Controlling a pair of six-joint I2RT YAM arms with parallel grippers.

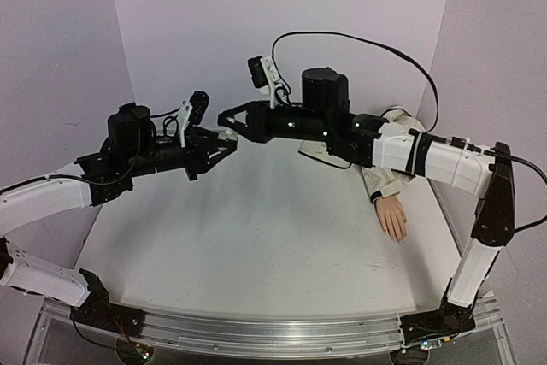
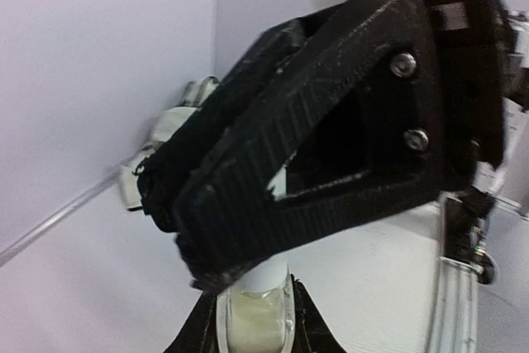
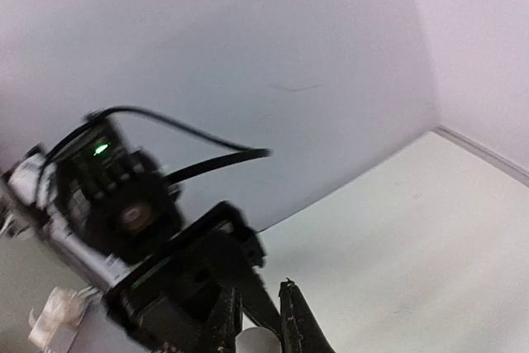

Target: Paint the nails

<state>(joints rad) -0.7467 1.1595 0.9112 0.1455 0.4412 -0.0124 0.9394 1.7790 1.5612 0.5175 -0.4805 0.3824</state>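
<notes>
As seen from above, got both arms raised over mid-counter (image 1: 256,245), left tool (image 1: 226,141) and right tool (image 1: 225,119) meeting tip to tip. Seeing left tool clamped on bottle (image 2: 258,316); right tool pinched shut on cap (image 3: 258,339). Found mannequin hand (image 1: 393,215) lying at right side of counter, well apart from both tools, fingers toward near edge. Can't resolve nails (image 1: 398,234), too small. Noting right forearm (image 1: 427,156) crossing over beige sleeve (image 1: 380,181), hiding its upper part. Also spotting black cable (image 1: 367,38) looping above that arm.
</notes>
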